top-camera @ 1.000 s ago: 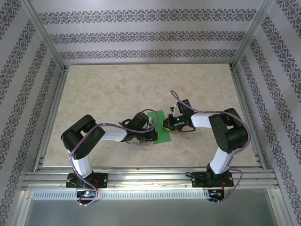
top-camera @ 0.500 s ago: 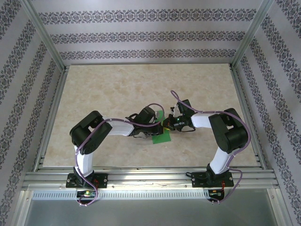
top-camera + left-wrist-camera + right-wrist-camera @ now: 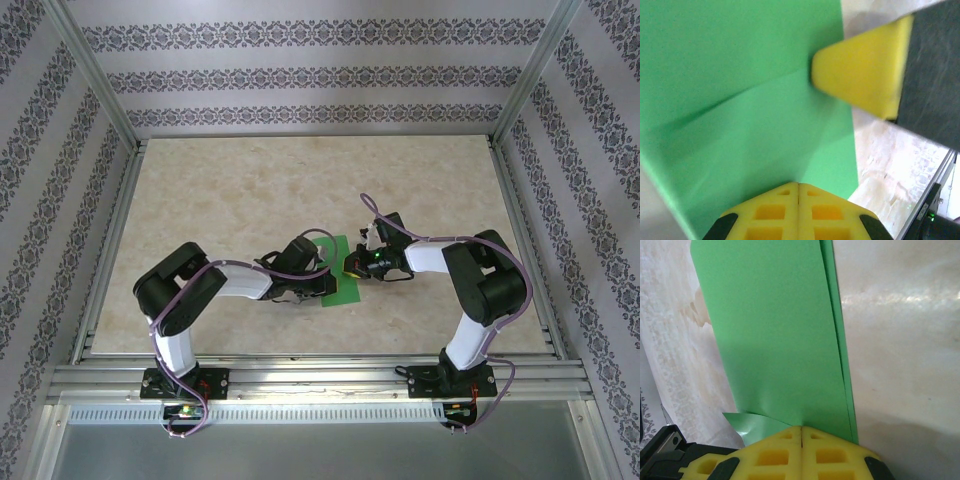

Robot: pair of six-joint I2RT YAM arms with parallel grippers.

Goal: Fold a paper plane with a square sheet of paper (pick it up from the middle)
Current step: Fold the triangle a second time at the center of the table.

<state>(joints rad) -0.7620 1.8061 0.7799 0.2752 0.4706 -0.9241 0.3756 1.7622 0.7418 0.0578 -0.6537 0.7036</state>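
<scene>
The square sheet of paper (image 3: 341,281) is bright green and lies flat on the table between the two arms, folded into a layered strip (image 3: 775,330) with a crease across it (image 3: 740,100). My left gripper (image 3: 323,272) is shut, its yellow tip (image 3: 798,184) resting on the paper's surface. My right gripper (image 3: 352,266) is shut too, its tip (image 3: 801,428) pressing on the paper's edge, where a small flap (image 3: 747,422) curls up. In the left wrist view a right finger (image 3: 865,75) touches the crease at the paper's side.
The beige marble-patterned table (image 3: 230,200) stretches away behind the arms. Aluminium rails (image 3: 300,375) border its near edge and sides, and patterned walls (image 3: 320,80) enclose the back.
The left arm swung right over the paper half a second ago and has drawn back left, uncovering more green. The right arm has hardly moved.
</scene>
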